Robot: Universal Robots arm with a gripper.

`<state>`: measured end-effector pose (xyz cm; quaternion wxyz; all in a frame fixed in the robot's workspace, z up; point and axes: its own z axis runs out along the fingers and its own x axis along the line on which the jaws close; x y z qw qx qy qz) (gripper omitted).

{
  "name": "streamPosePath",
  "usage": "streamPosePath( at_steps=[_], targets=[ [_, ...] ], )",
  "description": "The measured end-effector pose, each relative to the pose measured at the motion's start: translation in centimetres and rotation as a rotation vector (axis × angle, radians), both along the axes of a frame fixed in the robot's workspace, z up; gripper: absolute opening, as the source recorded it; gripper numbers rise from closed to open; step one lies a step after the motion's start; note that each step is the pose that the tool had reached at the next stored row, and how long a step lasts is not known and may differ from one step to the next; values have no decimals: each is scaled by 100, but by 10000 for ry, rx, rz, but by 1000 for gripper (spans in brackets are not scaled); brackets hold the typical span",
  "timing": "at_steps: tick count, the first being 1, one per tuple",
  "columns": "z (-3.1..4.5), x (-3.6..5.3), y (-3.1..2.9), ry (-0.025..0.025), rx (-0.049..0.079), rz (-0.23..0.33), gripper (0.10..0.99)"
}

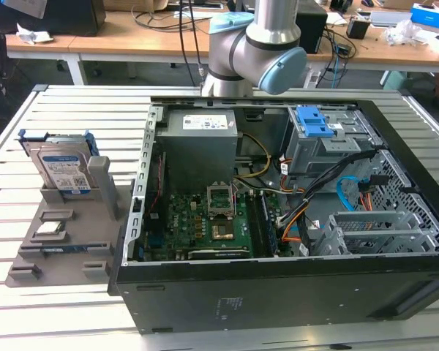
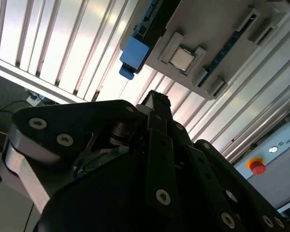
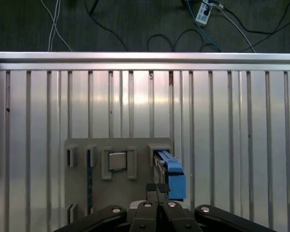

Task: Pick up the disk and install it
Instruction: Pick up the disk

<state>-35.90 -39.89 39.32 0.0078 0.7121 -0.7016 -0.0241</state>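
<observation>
We read the end effector as closed and empty, above the grey fixture. The disk stands on edge in its fixture slot at the exterior view's left, on the tabletop. Upright probably leaves it graspable from above. The open case sits beside it.

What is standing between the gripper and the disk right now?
Nothing visible. In the first wrist view the gripper hangs over the grey holder, its fingertips close beside the disk, which stands on edge in its slot, with only open space between them.
</observation>
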Motion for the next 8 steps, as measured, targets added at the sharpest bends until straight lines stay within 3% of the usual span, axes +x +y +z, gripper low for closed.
streamPosePath(
  at_steps=[8],
  targets=[
    [1, 0, 0, 1, -1, 115, 106]
  ],
)
